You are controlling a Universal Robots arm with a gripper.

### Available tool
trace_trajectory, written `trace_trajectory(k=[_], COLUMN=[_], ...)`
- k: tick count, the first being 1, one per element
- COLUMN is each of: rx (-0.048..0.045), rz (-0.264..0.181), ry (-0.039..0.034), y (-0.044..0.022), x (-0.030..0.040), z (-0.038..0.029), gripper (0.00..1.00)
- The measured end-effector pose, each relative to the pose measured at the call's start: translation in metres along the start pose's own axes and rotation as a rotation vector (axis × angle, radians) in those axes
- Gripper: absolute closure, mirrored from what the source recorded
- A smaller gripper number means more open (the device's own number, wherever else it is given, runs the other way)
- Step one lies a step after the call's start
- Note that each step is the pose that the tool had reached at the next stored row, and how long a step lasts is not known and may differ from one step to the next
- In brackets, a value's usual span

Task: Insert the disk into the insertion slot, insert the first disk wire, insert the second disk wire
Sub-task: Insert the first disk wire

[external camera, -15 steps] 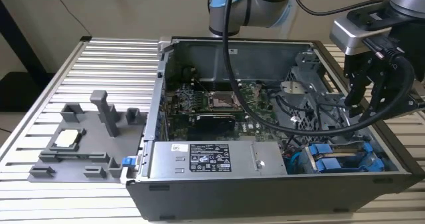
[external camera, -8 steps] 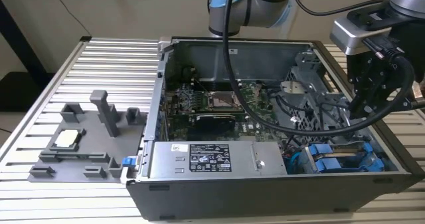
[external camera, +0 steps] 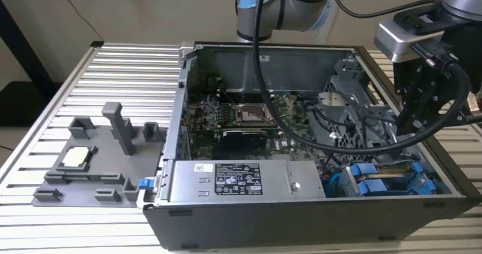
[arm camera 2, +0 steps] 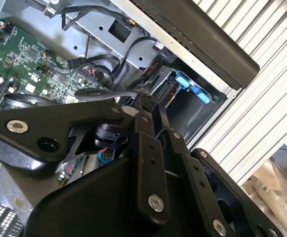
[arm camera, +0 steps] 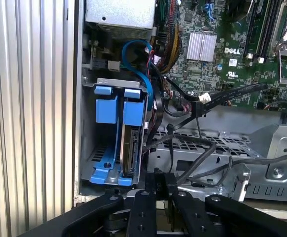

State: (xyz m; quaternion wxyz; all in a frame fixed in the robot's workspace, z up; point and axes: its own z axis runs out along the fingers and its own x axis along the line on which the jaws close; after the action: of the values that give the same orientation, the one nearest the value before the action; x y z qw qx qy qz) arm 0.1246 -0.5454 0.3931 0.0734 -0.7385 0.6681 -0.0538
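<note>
Blue plastic framed the disk [arm camera: 130, 148], which stood on edge inside the insertion slot [arm camera: 114, 82] beside a second blue carrier [arm camera: 106, 109], its connector edge facing outward, I judged, so wires could reach it; the gripper [arm camera: 162, 177] hovered near that edge among loose black cables [arm camera: 202, 156]; it was nearly closed.

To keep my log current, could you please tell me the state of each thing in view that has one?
computer case: open, side panel off.
disk: seated on edge in the insertion slot.
other blue carrier: seated in the neighbouring bay.
blue cable: looped beside the bays; I cannot tell whether it is plugged in.
gripper: hovering close to the bays' open end.
</note>
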Motion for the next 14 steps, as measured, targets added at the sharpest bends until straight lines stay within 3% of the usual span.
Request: trace_trajectory(k=[1,3,14], rx=[-0.0032,-0.0221,-0.1595], rz=[0.0,0.0,0.004], ry=[0.001,0.0019,-0.0084], y=[-0.0005,-0.0033,-0.0297], x=[0.0,0.0004,0.0041], z=[0.0002,0.001,0.0075], gripper=[0.81,0.81,0.81])
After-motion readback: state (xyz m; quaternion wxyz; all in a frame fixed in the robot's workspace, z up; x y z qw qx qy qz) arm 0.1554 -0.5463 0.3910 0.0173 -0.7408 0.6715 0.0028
